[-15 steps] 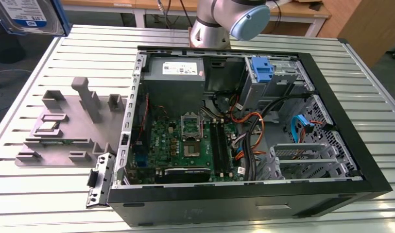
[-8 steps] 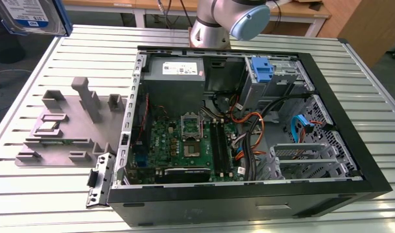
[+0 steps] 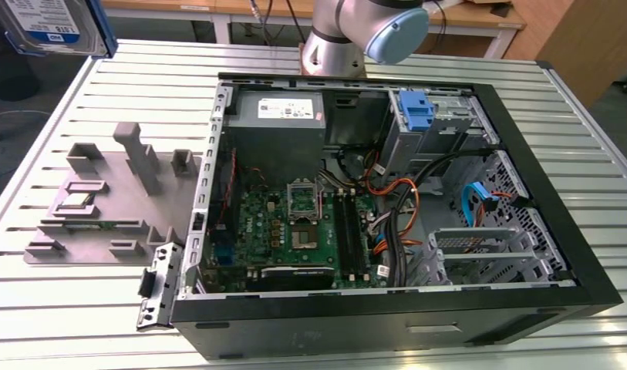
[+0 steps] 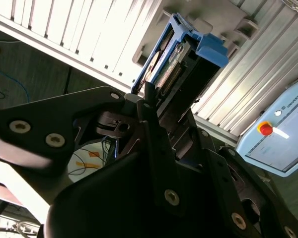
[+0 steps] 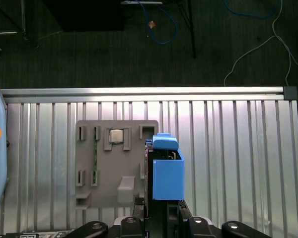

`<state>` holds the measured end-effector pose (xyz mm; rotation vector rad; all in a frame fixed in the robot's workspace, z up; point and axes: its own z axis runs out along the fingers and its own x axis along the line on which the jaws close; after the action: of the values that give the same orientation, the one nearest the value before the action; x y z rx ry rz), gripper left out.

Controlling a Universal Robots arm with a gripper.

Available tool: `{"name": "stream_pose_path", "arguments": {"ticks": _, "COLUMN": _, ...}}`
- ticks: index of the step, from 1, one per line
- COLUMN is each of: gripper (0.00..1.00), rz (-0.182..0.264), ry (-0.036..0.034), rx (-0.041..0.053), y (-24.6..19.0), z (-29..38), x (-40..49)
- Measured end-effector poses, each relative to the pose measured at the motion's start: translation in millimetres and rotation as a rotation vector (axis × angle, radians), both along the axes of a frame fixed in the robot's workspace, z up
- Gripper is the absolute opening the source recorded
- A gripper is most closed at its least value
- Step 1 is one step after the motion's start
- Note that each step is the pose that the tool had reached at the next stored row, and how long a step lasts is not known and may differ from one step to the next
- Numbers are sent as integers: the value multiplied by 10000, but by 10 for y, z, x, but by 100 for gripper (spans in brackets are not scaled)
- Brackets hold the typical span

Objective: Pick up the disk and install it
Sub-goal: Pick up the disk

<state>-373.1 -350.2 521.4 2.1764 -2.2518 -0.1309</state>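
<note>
Evidently the gripper [image 5: 159,209] is clamping the disk [image 3: 51,27], hanging at the exterior view's upper left; rigid, weighty and probably shock-sensitive, it seems best held across its flat faces.

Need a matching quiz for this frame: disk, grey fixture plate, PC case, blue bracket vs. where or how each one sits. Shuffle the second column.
Things:
1. disk
2. grey fixture plate
3. PC case
4. blue bracket

Place or state:
A. lies open, its inside showing
B. clamped in the gripper
C. flat on the table, to the exterior view's left of the PC case
D. mounted inside the PC case

Pairs: 1-B, 2-C, 3-A, 4-D
</note>
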Motion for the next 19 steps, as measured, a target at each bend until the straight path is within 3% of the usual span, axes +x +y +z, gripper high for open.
{"name": "stream_pose_path", "arguments": {"ticks": 19, "gripper": 35, "rz": 0, "ry": 0, "rx": 0, "y": 0, "z": 0, "x": 62}}
